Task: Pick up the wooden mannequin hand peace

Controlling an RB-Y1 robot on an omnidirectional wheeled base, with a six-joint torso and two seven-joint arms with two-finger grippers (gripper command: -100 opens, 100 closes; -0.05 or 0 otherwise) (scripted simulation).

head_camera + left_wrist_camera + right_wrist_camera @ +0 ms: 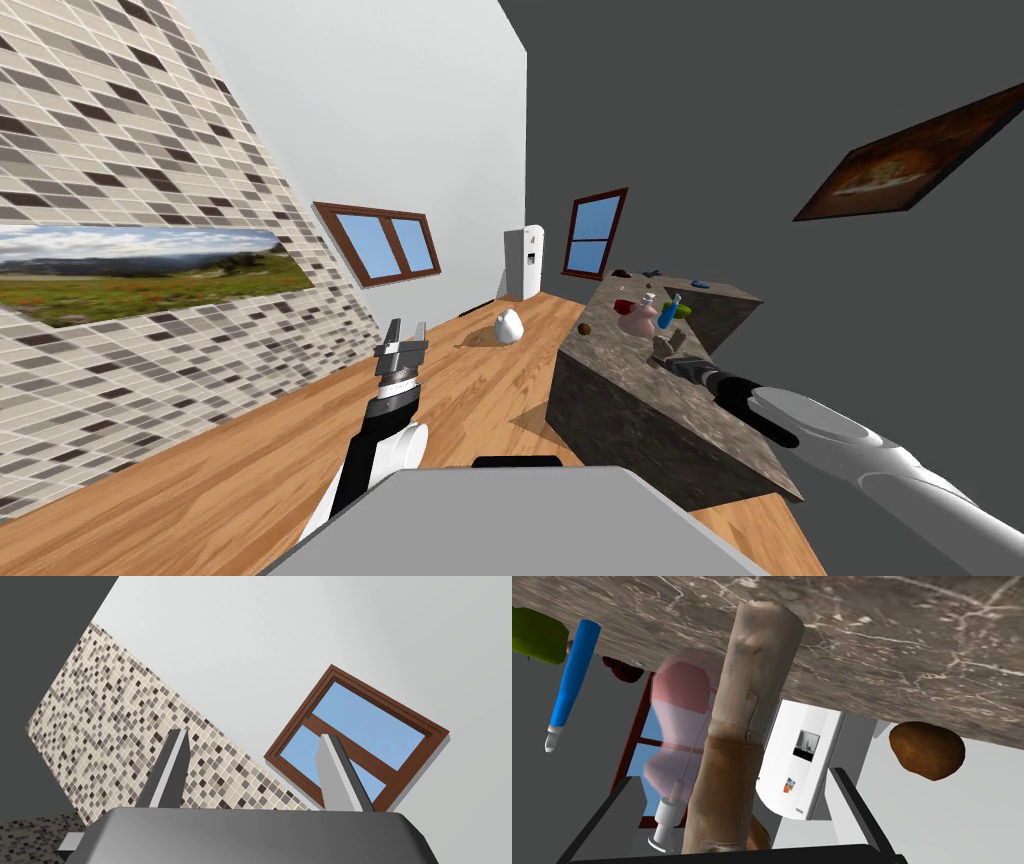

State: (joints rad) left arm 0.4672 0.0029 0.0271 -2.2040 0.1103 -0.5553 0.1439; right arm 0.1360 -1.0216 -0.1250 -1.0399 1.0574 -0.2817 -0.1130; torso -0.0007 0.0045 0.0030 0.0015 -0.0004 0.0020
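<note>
Right claw [734, 776] spread wide around mannequin hand [752, 676], pink pump bottle [679, 691] beside, left claw [252, 733] spread, empty

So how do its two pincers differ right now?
The left pincer points up over the wooden floor, away from the counter, while the right pincer reaches onto that counter. The left pincer has nothing between its fingers, whereas the right pincer has the wooden hand standing between its fingers, with a gap on each side. What they share: both are open.
</note>
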